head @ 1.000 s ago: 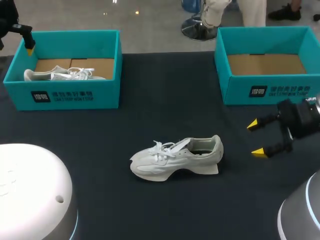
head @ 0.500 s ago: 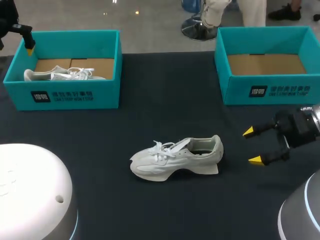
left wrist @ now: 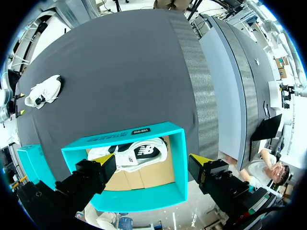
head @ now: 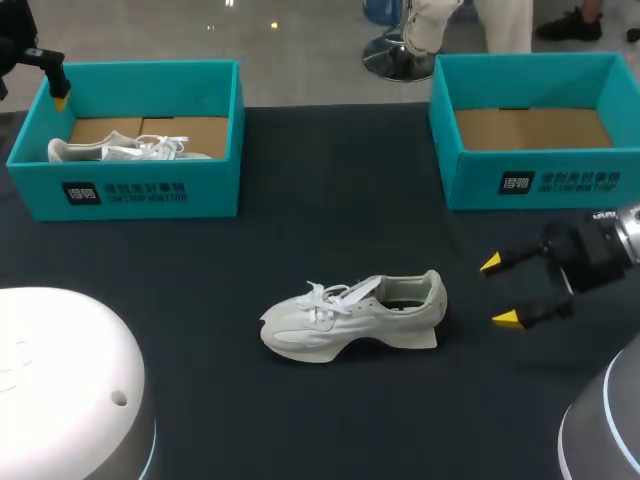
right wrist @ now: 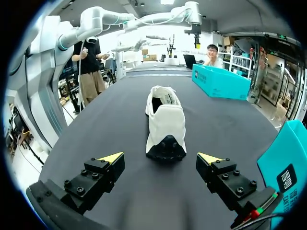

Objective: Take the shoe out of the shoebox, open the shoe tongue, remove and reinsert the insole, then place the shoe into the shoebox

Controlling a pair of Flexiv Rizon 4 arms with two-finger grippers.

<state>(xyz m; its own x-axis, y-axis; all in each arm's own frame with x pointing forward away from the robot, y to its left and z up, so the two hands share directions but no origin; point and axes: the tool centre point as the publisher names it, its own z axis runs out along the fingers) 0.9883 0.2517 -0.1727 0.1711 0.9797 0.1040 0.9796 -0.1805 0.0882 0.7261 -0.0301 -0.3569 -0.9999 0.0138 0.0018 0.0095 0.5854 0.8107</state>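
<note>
The worktop (head: 330, 190) is lit brightly and evenly from overhead in the head view, so that only a thin, soft shadow is cast beneath the shoe (head: 352, 315) on the dark surface. In the left wrist view the same surface is washed to a pale grey by strong light, and its straight edges are bowed outward. In the right wrist view a paler patch of reflected light is seen just ahead of the right pincer (right wrist: 162, 157).
</note>
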